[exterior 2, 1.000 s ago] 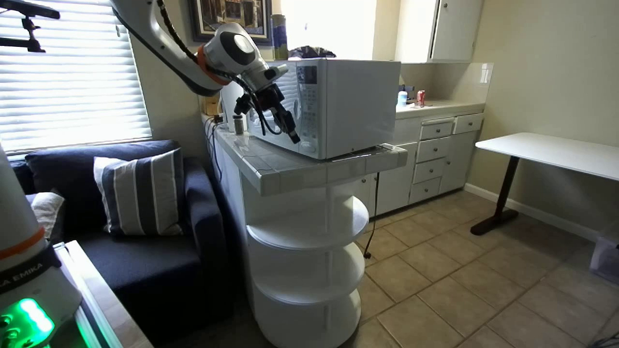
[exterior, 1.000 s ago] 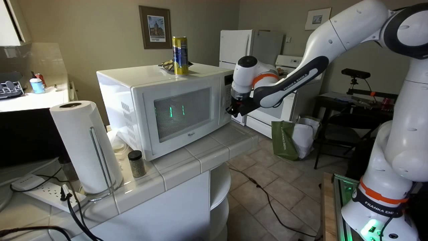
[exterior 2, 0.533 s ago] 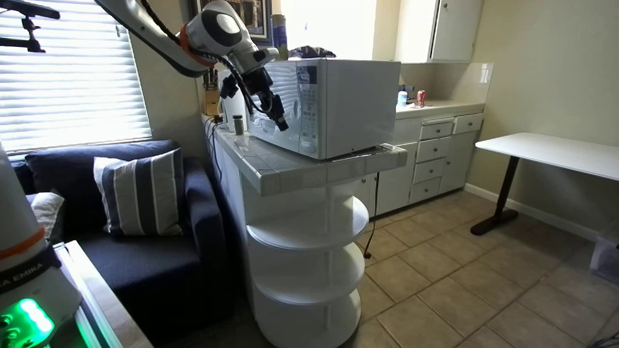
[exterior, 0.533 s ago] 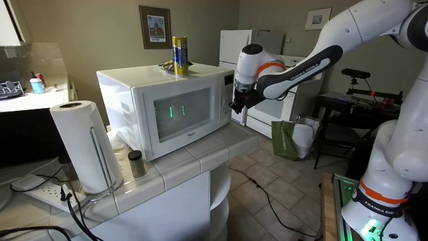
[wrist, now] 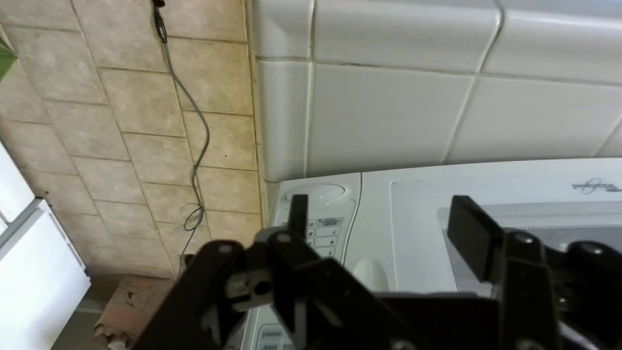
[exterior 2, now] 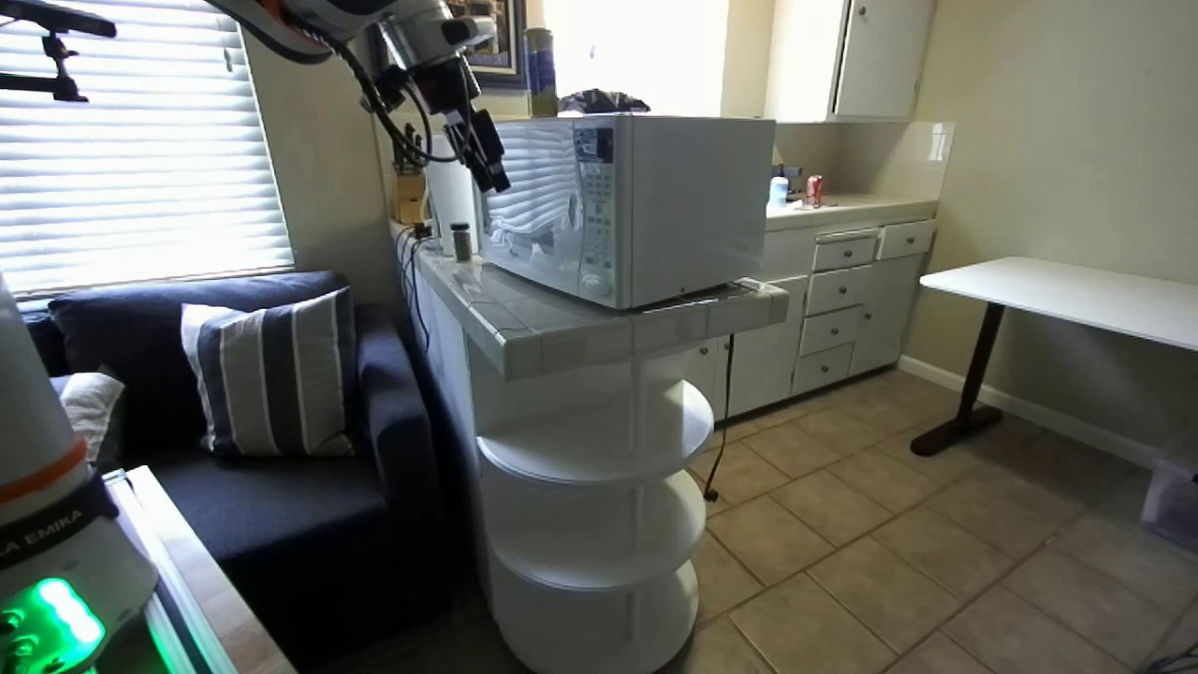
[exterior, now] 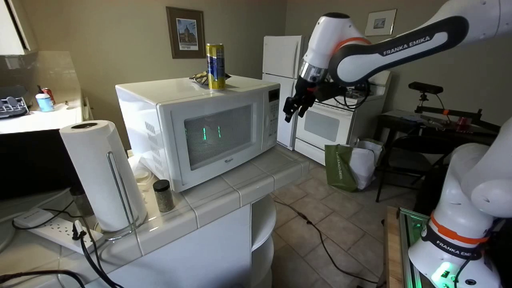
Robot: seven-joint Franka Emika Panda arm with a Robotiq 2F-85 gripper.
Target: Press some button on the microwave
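Fingers [wrist: 474, 238] wide apart and empty, we are drawing up and back from the microwave [exterior: 222, 138], higher than a second ago, while it is sitting unmoved on the tiled counter [exterior: 256, 170].

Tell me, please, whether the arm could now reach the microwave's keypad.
Probably yes: the end effector hangs open in front of the microwave, with nothing visible between it and the keypad.

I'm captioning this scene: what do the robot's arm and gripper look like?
The rounded white arm has orange rings and a black panel lettered FRANKA EMIKA; black cables run along its outside. The gripper is black, with two blocky fingers.
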